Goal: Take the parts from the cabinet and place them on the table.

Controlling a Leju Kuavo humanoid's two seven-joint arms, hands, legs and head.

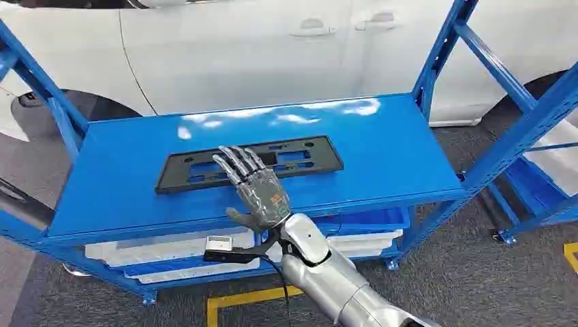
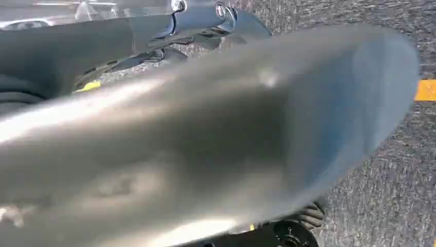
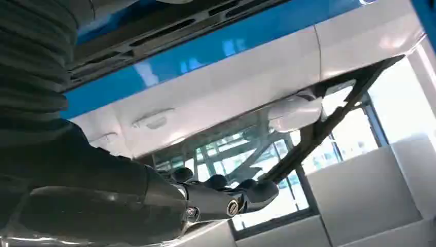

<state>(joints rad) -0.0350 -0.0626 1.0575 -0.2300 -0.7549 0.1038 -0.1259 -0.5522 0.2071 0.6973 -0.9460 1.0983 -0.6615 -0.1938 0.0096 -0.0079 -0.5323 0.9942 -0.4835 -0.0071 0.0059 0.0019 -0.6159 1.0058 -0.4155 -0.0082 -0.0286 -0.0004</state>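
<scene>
Head view: right hand (image 1: 257,191) is hovering with fingers spread wide over the black licence-plate bracket (image 1: 249,162) on the blue shelf (image 1: 382,163), likely lining up a grasp; left hand's fingers cannot be told.

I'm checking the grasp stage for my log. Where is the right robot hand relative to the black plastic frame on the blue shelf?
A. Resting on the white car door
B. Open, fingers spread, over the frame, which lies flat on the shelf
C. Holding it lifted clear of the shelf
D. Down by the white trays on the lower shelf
B: in the head view the right robot hand is spread open over the black plastic frame, which lies flat on the blue shelf.
</scene>
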